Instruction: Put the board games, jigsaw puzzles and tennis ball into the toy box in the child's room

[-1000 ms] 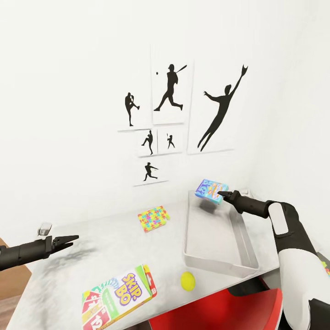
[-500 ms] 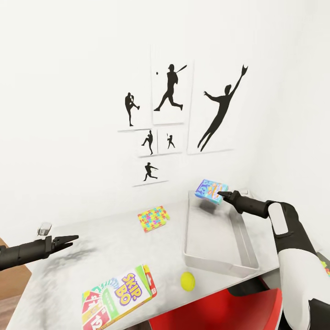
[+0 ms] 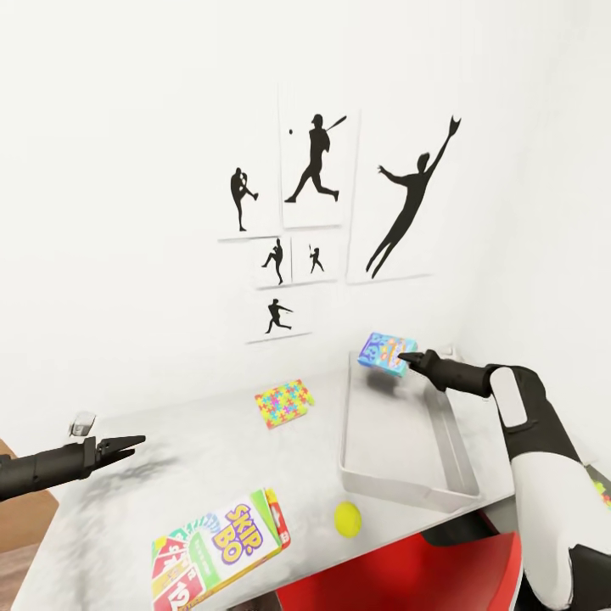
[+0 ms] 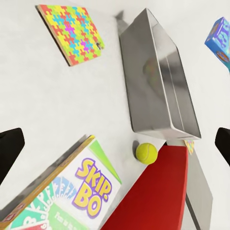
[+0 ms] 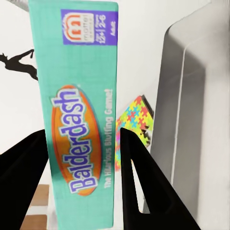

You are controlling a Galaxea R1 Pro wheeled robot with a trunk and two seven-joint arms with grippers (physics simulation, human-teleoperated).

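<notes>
My right gripper (image 3: 407, 361) is shut on the blue board game (image 3: 386, 351), holding it tilted in the air over the far end of the grey toy box (image 3: 408, 490). In the right wrist view its fingers (image 5: 143, 182) clamp the box's teal Balderdash edge (image 5: 81, 129). The toy box looks empty. On the table (image 3: 195, 458) lie a jigsaw puzzle (image 3: 284, 403), the SKIP-BO board game (image 3: 216, 547) near the front edge, and the tennis ball (image 3: 346, 519) just in front of the toy box. My left gripper (image 3: 127, 444) hovers open over the table's left part, its fingers (image 4: 9, 148) spread wide.
A red chair (image 3: 407, 577) sits under the table's front edge, below the ball (image 4: 146, 153). White walls with baseball silhouette posters (image 3: 314, 170) meet in a corner behind the table. A small multicoloured patch (image 3: 604, 494) shows at the far right edge.
My right gripper has carried the blue board game slightly left and up over the toy box's far end. The left arm and the things on the table have not moved.
</notes>
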